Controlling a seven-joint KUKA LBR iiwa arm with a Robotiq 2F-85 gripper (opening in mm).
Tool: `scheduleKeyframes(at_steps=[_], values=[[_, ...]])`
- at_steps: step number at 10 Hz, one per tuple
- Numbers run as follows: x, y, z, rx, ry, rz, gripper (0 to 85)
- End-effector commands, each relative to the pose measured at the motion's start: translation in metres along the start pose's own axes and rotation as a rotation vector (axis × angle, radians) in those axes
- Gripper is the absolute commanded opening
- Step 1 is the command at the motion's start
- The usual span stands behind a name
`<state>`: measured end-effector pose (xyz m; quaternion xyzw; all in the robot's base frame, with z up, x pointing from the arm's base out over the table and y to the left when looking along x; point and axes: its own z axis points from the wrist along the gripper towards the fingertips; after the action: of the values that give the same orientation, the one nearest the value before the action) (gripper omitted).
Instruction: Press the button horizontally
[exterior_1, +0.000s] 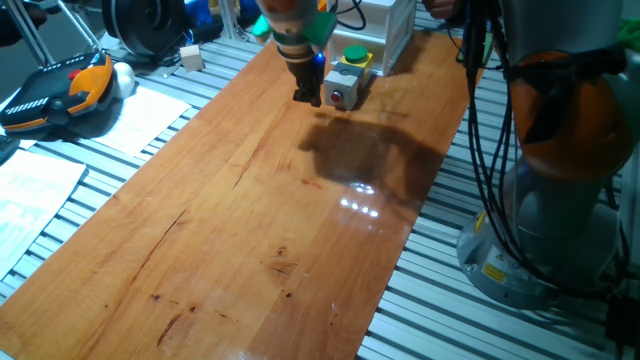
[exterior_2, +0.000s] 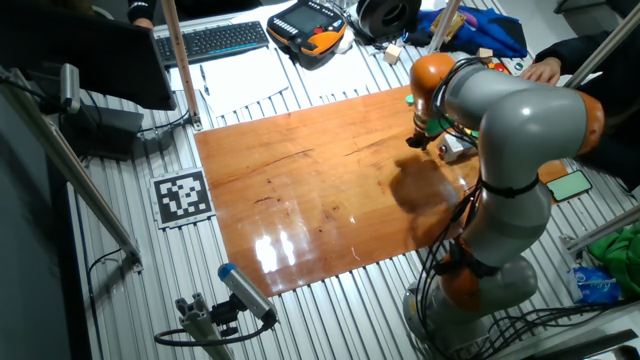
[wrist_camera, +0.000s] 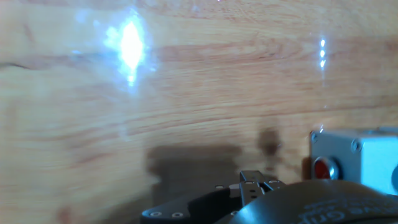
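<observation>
In one fixed view the gripper (exterior_1: 307, 96) hangs low over the far end of the wooden table (exterior_1: 250, 220), just beside the grey button box (exterior_1: 344, 87), whose red button (exterior_1: 335, 97) faces sideways towards the fingers. A green button (exterior_1: 356, 55) on a yellow part stands right behind the red one, against a white case (exterior_1: 385, 30).

The other fixed view looks from the opposite side: there the grey and orange arm (exterior_2: 510, 130) bends over the table (exterior_2: 320, 190) and hides part of the button box (exterior_2: 456, 147), but its grey front shows beside the gripper (exterior_2: 417, 139).

The hand view alone shows the gap at close range: the button box (wrist_camera: 360, 162) sits at the right edge with its red button (wrist_camera: 321, 168) on the side face, apart from the dark gripper body at the bottom of the frame.

The fingers are closed; they hold nothing visible.

Around the table lie a teach pendant (exterior_1: 55, 95), sheets of paper (exterior_1: 140, 120), a keyboard (exterior_2: 215, 42) and a printed marker tag (exterior_2: 182, 197). Black cables (exterior_1: 490, 150) hang beside the arm's base.
</observation>
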<state>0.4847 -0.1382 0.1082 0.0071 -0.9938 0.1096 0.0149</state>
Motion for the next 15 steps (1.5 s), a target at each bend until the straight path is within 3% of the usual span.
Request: scheduleKeyframes(at_steps=[1,2,4,10,15], values=[[0.004,0.020,-0.012,-0.004,0.000,0.034,0.0],[0.008,0.024,-0.018,-0.011,-0.004,0.052,0.0],[0.014,0.027,-0.024,-0.056,-0.021,0.078,0.0],[0.017,0.025,-0.026,-0.040,-0.065,0.059,0.0],[0.019,0.026,-0.025,-0.051,-0.035,0.050,0.0]])
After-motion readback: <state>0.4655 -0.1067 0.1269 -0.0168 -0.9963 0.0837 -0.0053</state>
